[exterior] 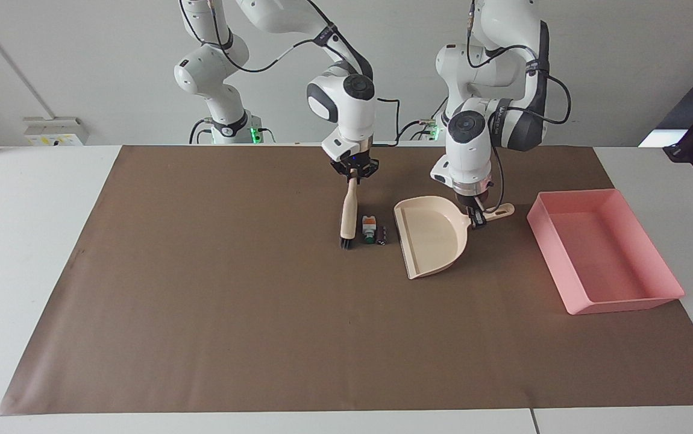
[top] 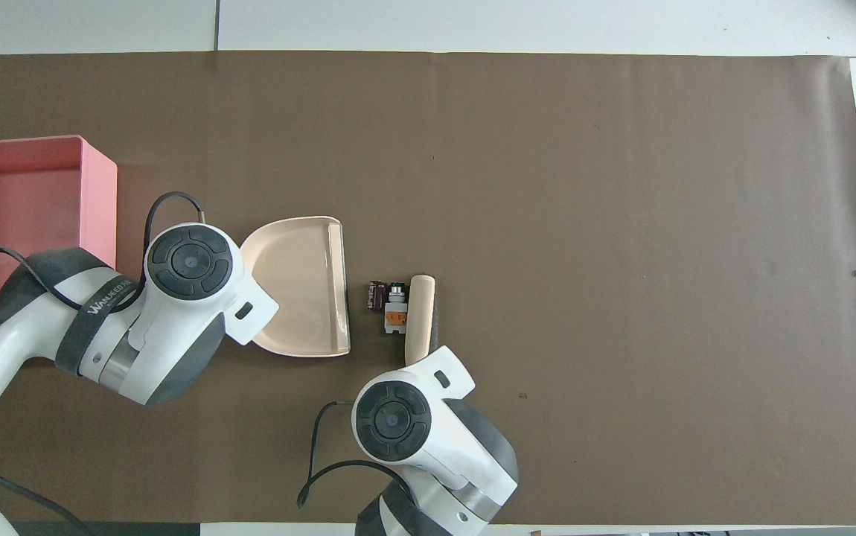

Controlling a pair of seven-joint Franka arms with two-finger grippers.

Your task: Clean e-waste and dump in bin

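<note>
The e-waste (exterior: 372,231) is a small white block with orange and green marks plus small dark cylinders, lying on the brown mat; it also shows in the overhead view (top: 389,304). My right gripper (exterior: 355,172) is shut on the handle of a cream brush (exterior: 349,214), whose bristles rest right beside the e-waste, on the side toward the right arm's end. My left gripper (exterior: 474,217) is shut on the handle of the cream dustpan (exterior: 432,235), whose open edge faces the e-waste with a small gap. The pink bin (exterior: 602,247) sits at the left arm's end.
A brown mat (exterior: 262,337) covers most of the white table. The brush (top: 419,316) and dustpan (top: 301,286) flank the e-waste in the overhead view, and the bin (top: 33,193) lies partly under the left arm.
</note>
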